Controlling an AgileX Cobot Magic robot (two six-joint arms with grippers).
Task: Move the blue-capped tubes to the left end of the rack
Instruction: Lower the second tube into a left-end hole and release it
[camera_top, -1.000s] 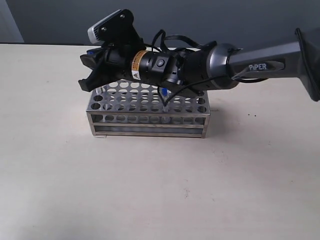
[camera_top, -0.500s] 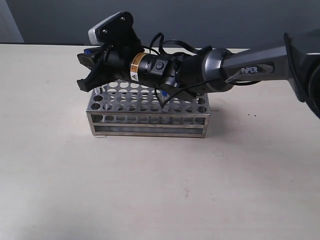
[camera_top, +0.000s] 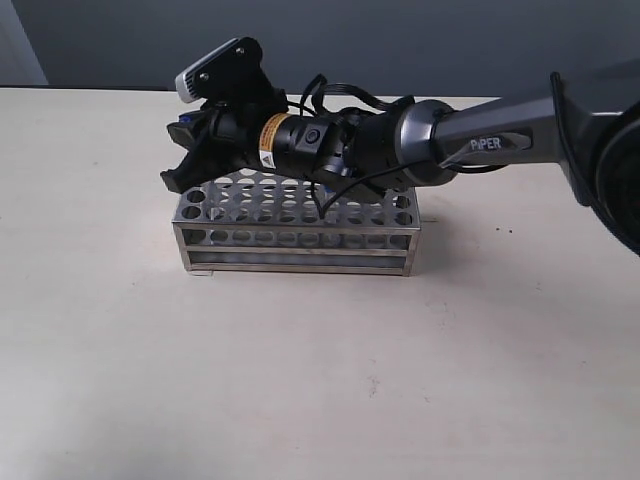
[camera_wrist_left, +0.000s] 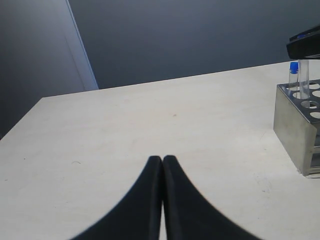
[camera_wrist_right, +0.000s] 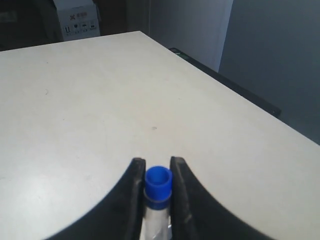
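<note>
The steel rack (camera_top: 297, 226) stands mid-table. My right arm reaches across it, and my right gripper (camera_top: 178, 152) hovers over the rack's left end. In the right wrist view, my right gripper (camera_wrist_right: 157, 161) is shut on a blue-capped tube (camera_wrist_right: 158, 186), gripping just under the cap. That blue cap (camera_top: 183, 118) peeks out at the fingers. My left gripper (camera_wrist_left: 162, 159) is shut and empty, low over bare table beside the rack (camera_wrist_left: 295, 125). There a blue-capped tube (camera_wrist_left: 293, 75) stands at the rack's corner under the dark right gripper (camera_wrist_left: 306, 45). I cannot tell whether it is the held one.
The pale table (camera_top: 300, 380) spreads wide in front of and to both sides of the rack. A dark wall (camera_top: 400, 40) runs behind the table's far edge. A white box (camera_wrist_right: 76, 20) stands beyond the table in the right wrist view.
My right gripper has sunk a little toward the rack's left end with the tube in it. The blue cap seen earlier at mid-rack is now hidden behind the arm.
</note>
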